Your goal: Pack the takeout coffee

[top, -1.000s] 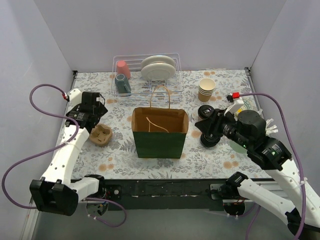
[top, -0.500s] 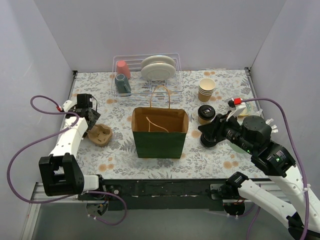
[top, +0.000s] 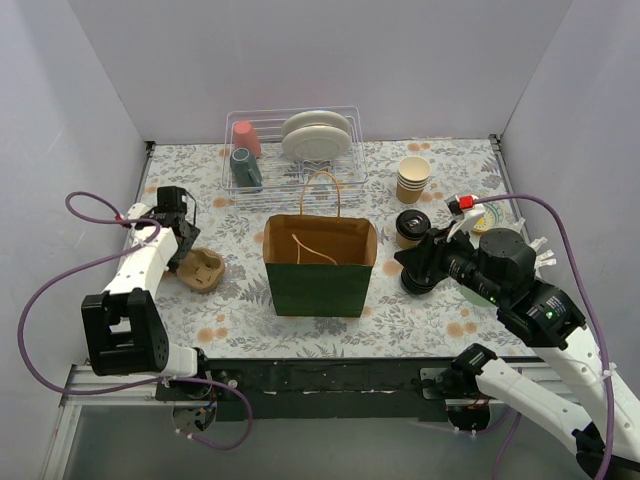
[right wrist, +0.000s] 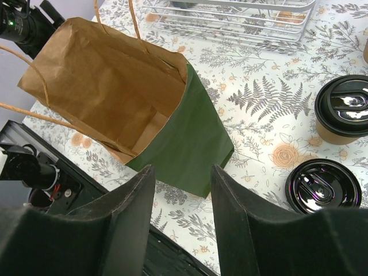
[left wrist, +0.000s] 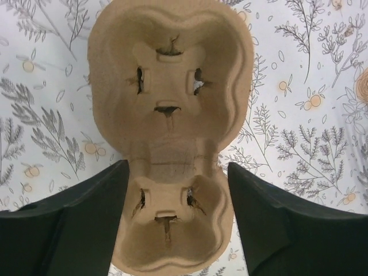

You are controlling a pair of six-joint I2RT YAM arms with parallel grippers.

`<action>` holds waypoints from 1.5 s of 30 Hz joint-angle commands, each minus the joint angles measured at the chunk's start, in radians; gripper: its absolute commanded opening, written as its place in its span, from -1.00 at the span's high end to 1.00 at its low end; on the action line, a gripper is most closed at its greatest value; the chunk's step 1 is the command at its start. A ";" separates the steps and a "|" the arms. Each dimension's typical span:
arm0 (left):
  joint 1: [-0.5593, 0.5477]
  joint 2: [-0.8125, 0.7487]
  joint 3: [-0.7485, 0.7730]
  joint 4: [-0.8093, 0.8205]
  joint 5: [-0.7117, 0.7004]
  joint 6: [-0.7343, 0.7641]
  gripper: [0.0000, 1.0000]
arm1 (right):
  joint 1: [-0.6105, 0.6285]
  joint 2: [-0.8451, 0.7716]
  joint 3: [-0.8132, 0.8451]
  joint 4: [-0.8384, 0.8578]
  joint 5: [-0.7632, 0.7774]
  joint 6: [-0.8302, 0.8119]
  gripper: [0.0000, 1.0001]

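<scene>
The right pincer (right wrist: 178,215) hangs apart and empty beside the green bag (right wrist: 190,138); the takeout coffee (right wrist: 344,118) stands off to its right. The left pincer (left wrist: 175,190), apart, straddles a pulp cup carrier (left wrist: 171,121).

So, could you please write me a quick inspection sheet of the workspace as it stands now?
Surface: floral tablecloth, flat.
Job's things: lidded coffee cup upright, right of the open paper bag; not packed.
Clutter: loose black lid, stack of paper cups, cardboard cup carrier, dish rack with plates and two cups.
Grippers: left gripper open astride the carrier; right gripper open, empty, above the bag's near corner.
Cables: purple cables loop off both arms.
Surroundings: plain grey walls.
</scene>
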 commanded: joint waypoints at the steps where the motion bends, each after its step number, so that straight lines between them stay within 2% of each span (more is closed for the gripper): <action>1: 0.006 0.008 0.057 0.081 0.007 0.256 -0.46 | 0.002 0.002 0.023 0.050 0.015 -0.027 -0.02; 7: 0.006 -0.108 0.002 0.199 0.131 0.743 -0.54 | 0.002 0.000 0.012 0.051 0.015 -0.038 -0.02; 12: 0.006 -0.159 -0.087 0.274 0.177 0.936 -0.47 | 0.000 0.011 0.008 0.048 0.016 -0.058 -0.02; 17: 0.006 -0.188 -0.163 0.336 0.317 1.109 -0.43 | 0.002 0.034 0.012 0.036 0.013 -0.074 -0.03; 22: 0.006 -0.197 -0.176 0.323 0.335 1.181 -0.43 | 0.002 0.048 0.003 0.045 0.002 -0.087 -0.02; 28: 0.008 -0.085 -0.135 0.284 0.364 1.206 -0.38 | 0.002 0.074 0.015 0.031 -0.004 -0.108 -0.03; 36: 0.012 -0.058 -0.144 0.316 0.323 1.229 -0.28 | 0.002 0.074 0.026 0.017 0.033 -0.130 -0.03; 42: 0.014 -0.012 -0.114 0.288 0.331 1.218 -0.12 | 0.002 0.074 0.006 0.033 0.027 -0.130 -0.03; 45: 0.014 -0.016 -0.097 0.296 0.256 1.229 -0.15 | 0.002 0.075 0.003 0.042 0.025 -0.130 -0.03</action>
